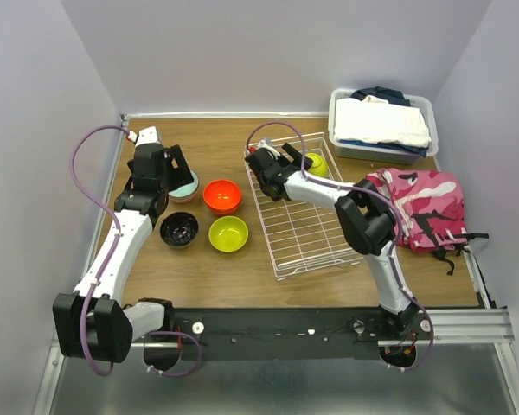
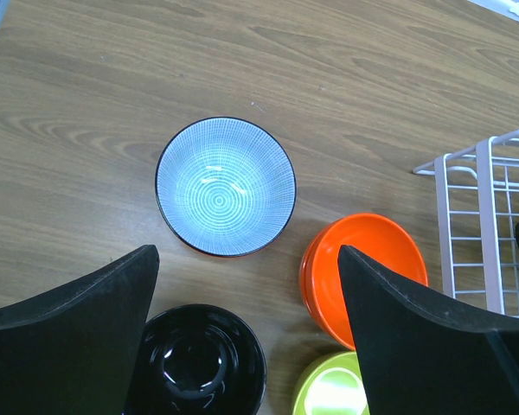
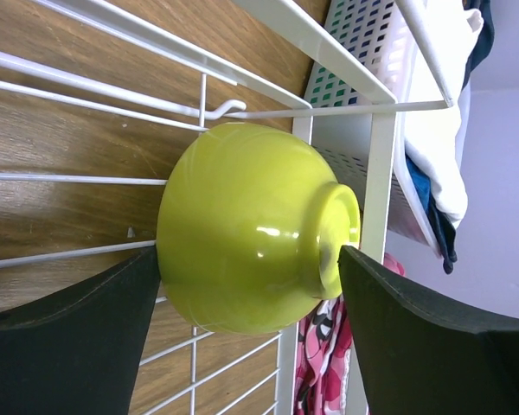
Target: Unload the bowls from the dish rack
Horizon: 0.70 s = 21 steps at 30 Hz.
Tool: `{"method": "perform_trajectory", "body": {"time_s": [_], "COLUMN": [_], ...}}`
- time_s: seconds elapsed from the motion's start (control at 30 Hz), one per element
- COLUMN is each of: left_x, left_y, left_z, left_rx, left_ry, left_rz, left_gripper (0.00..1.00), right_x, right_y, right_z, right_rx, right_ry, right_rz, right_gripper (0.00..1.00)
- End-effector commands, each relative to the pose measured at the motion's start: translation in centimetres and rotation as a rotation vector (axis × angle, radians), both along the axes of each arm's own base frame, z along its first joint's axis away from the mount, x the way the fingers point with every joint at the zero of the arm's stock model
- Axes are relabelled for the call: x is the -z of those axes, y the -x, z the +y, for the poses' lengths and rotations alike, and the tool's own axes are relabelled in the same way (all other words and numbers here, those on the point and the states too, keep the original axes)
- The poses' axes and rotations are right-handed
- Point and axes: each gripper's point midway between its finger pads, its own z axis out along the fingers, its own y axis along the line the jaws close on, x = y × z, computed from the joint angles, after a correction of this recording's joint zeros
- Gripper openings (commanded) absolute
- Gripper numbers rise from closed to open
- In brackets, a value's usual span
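One lime-green bowl | straddled by right tool (inside dish rack)

Lime-green bowl, orange bowl, white wire rack.

Left arm, right arm: white links, black joints, purple cables. Black wedge-shaped claw fingers. Black base rail.

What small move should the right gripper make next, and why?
Probably close on the green bowl in the rack: the right gripper straddles it with open jaws, and no other bowl shows there.
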Motion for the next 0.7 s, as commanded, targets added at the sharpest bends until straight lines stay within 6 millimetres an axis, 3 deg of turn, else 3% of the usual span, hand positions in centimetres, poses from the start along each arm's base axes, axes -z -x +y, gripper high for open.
{"method": "perform_trajectory", "body": {"time_s": [0.0,0.13,0.4,0.5,0.67], "left_x": [-1.2,-1.2,-1.3,-1.4,-1.5], "left_y": [0.0,0.0,0.0,0.1,0.1], "left_z": [-0.1,0.0,0.0,0.0,-0.3], "left_rx": [-0.003,-0.005,-0.007,-0.005,0.017], "left_ry": [0.006,0.006,0.009,0.009,0.007], "left_rz": [-0.031,-0.033,-0.035,-0.039,-0.043], "left_gripper": [0.93,0.93,0.93,0.93,0.93], "right_x": [2.7,1.9,0.6,-0.8,-3.7], "right_y": [1.8,1.9,2.2,2.2,2.4], "right_z": [-1.6,-1.2,-1.0,-0.5,0.5], "right_rx": [-0.014,-0.030,-0.041,-0.045,-0.061], "right_ry": [0.155,0.167,0.178,0.157,0.092], "right_rz": [0.117,0.102,0.076,0.044,-0.003], "right_gripper": [0.88,0.82,0.63,0.54,0.49]}}
